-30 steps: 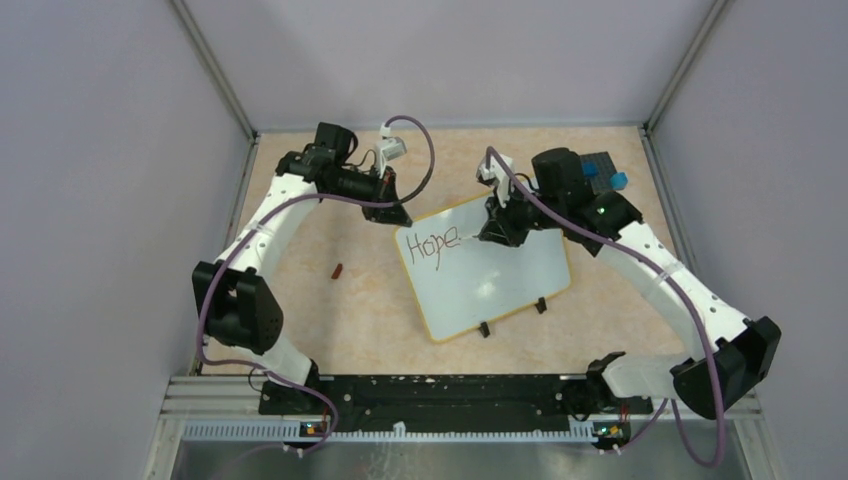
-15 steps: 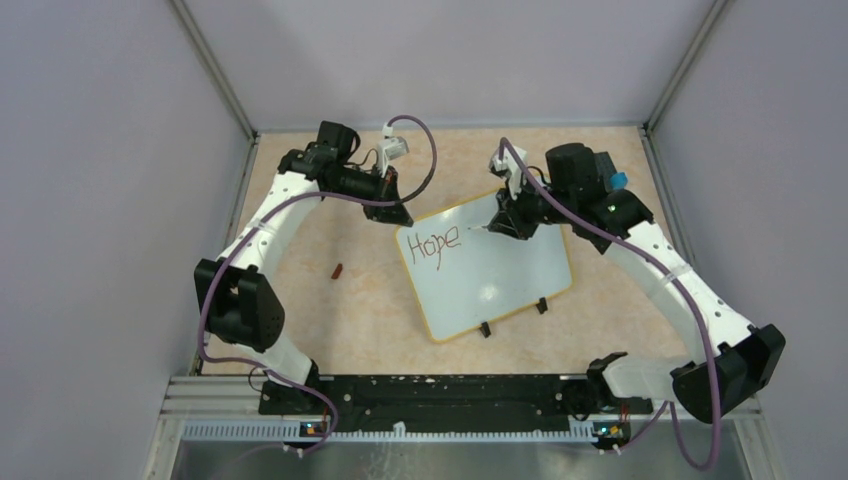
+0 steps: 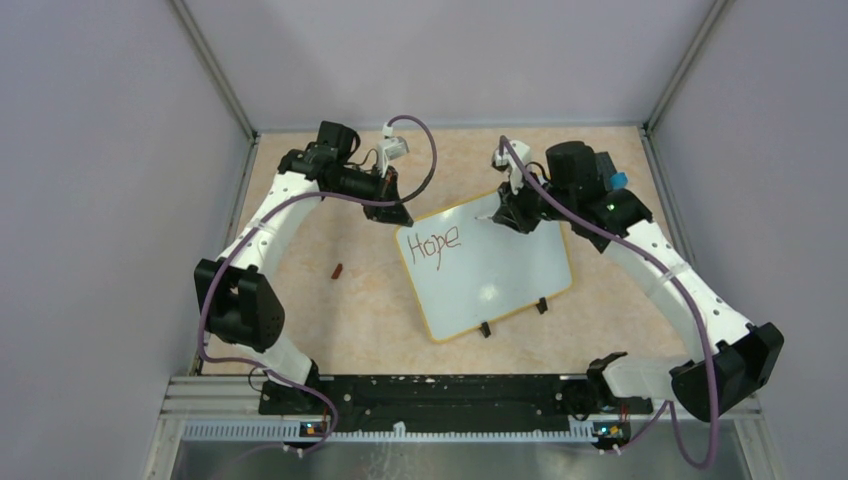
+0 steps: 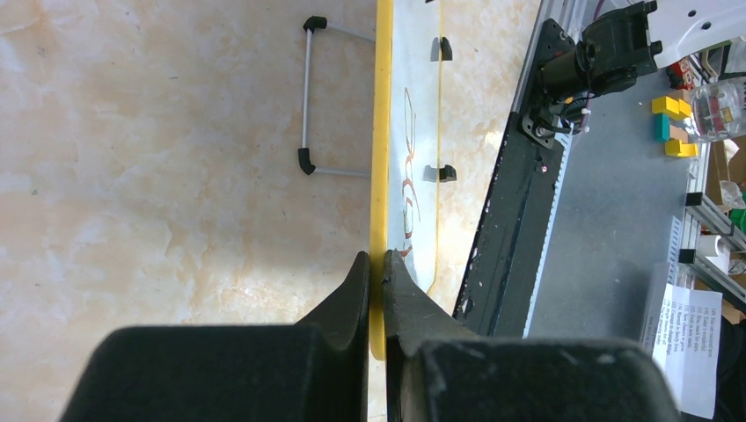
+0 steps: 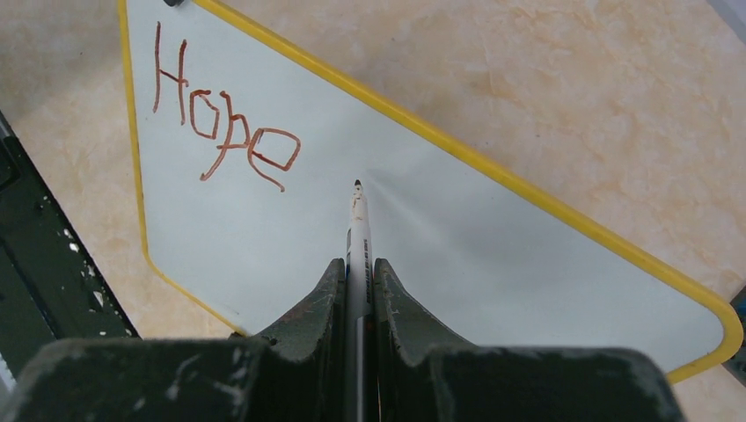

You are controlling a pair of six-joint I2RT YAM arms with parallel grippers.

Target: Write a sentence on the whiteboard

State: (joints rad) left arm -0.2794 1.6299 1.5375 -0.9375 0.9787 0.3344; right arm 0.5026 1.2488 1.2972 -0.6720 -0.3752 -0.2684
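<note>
The whiteboard (image 3: 500, 275), white with a yellow rim, lies tilted at the table's middle. On its upper left the sentence reads only "Hope" (image 3: 437, 243) in reddish-brown marker. My left gripper (image 3: 402, 214) is shut on the board's far left corner; the left wrist view shows its jaws pinching the yellow rim (image 4: 379, 193). My right gripper (image 3: 503, 213) is shut on a white marker (image 5: 357, 224). The marker's tip points at the whiteboard (image 5: 493, 264) just right of "Hope" (image 5: 220, 132). I cannot tell whether the tip touches.
A small reddish-brown marker cap (image 3: 338, 270) lies on the table left of the board. Two black feet (image 3: 485, 328) stick out at the board's near edge. A dark plate with blue bricks (image 3: 607, 172) sits behind the right arm. A wire stand (image 4: 307, 97) shows behind the board.
My right gripper has turned and shifted slightly toward the board's far edge, carrying the marker tip up and right of "Hope". The left gripper and the board have not moved.
</note>
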